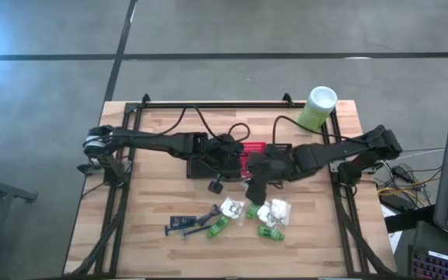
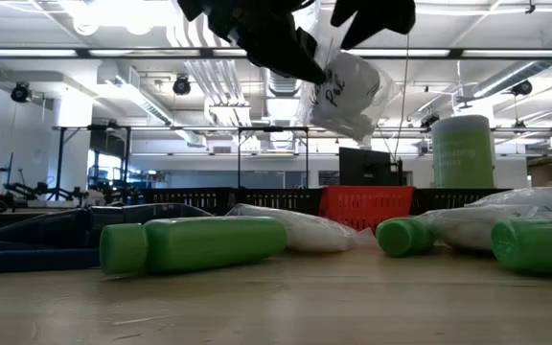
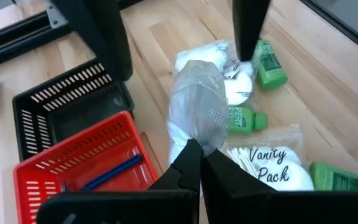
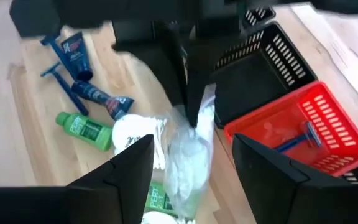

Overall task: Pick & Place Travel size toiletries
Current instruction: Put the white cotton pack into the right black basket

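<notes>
Overhead, ceiling lights [image 2: 113, 11]; wooden table [image 2: 276, 307]

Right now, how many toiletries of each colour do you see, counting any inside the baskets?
Green bottles: 3
White packets: 4, one held by the left gripper
Blue items: 5, one in the red basket
Total: 12

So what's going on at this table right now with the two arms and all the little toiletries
The left gripper is shut on a white plastic packet, holding it up off the table beside the red basket, which already holds a blue razor. The right gripper hangs by the same packet with its jaws open. Green bottles, more packets and dark blue tubes lie on the table in front.
</notes>
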